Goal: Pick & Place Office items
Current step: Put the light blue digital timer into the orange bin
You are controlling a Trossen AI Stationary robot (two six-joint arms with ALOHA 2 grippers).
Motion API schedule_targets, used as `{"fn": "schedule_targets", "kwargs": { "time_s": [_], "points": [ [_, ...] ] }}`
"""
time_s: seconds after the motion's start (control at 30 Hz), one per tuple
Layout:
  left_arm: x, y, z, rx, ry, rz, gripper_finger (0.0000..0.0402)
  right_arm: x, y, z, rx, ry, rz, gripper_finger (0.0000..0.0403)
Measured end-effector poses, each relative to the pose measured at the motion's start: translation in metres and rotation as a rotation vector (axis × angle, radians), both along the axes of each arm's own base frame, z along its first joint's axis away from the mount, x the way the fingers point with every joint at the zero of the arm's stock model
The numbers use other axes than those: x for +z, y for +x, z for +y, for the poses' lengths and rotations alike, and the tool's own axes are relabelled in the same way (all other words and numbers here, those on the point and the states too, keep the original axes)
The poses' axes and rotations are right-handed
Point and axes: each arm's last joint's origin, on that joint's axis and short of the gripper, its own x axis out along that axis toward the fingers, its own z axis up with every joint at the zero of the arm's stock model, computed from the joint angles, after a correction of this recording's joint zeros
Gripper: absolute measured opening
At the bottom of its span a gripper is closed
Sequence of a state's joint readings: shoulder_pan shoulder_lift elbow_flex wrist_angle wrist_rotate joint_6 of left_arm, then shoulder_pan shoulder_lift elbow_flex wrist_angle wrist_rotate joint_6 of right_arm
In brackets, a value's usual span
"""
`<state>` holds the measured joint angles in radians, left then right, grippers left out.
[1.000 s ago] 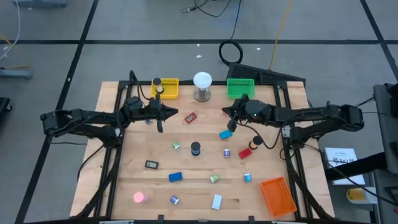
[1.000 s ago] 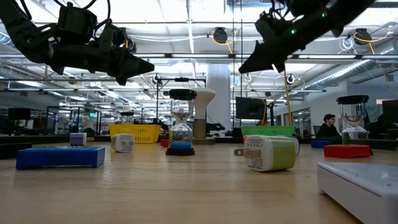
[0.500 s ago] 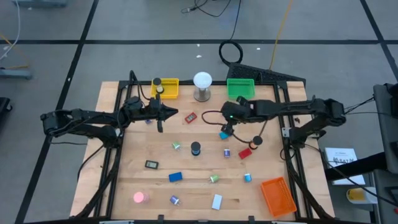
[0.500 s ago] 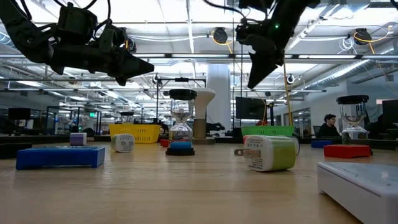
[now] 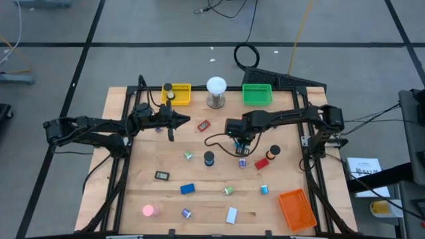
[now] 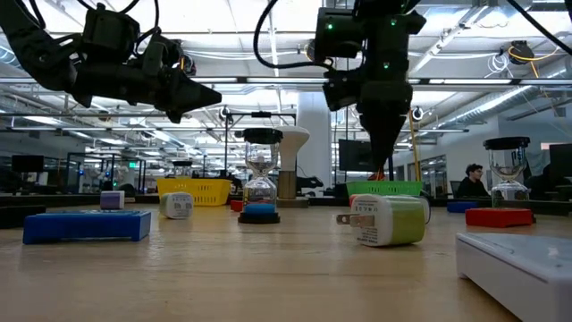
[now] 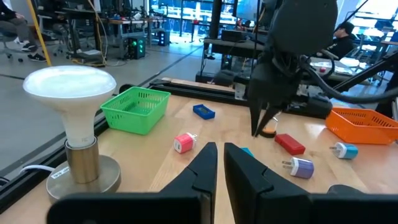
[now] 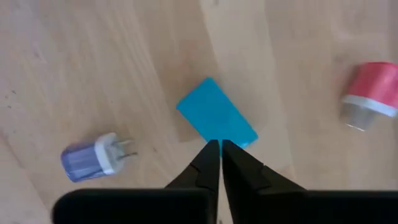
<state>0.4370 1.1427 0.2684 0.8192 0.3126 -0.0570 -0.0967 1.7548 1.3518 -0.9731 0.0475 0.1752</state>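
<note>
Just below our right pincer [image 8: 215, 147], whose fingers are black, we see a bright blue block [image 8: 216, 116] on the pale wooden table [image 8: 74, 68]. Off to one side of the pincer lies a purple plug [image 8: 93, 157] with a white face, to the other a red roll [image 8: 368, 93] with a white band. Far beyond our left pincer [image 7: 219, 151] sits a green basket [image 7: 135, 108].

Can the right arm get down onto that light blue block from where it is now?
Probably yes. The right gripper hangs right above the light blue block, fingers nearly shut, with bare wood around it; the purple plug and red-capped piece lie apart. It must open first.
</note>
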Motion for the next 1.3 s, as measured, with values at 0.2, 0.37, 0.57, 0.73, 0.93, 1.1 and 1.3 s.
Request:
{"fn": "schedule_targets", "kwargs": {
  "time_s": [0.2, 0.37, 0.57, 0.73, 0.93, 1.1, 1.3],
  "points": [
    [0.000, 0.000, 0.000, 0.000, 0.000, 0.000, 0.0031, 0.010, -0.014, 0.004, -0.001, 0.004, 0.067, 0.0093],
    [0.000, 0.000, 0.000, -0.001, 0.000, 0.000, 0.0031, 0.014, -0.014, 0.002, 0.003, -0.031, 0.040, 0.0160],
    [0.000, 0.000, 0.000, 0.000, 0.000, 0.000, 0.0031, -0.001, -0.003, 0.000, 0.128, -0.049, -0.009, 0.0226],
    [0.000, 0.000, 0.000, 0.000, 0.000, 0.000, 0.0031, -0.006, 0.000, -0.012, 0.134, -0.058, -0.012, 0.0268],
    [0.000, 0.000, 0.000, 0.000, 0.000, -0.001, 0.0031, -0.016, 0.006, -0.015, 0.237, -0.066, -0.009, 0.0282],
    [0.000, 0.000, 0.000, 0.000, 0.000, -0.001, 0.0031, -0.026, 0.012, -0.012, 0.318, -0.058, 0.001, 0.0272],
    [0.000, 0.000, 0.000, 0.000, 0.000, -0.001, 0.0031, -0.039, 0.014, -0.012, 0.358, -0.035, 0.047, 0.0261]
  ]
}}
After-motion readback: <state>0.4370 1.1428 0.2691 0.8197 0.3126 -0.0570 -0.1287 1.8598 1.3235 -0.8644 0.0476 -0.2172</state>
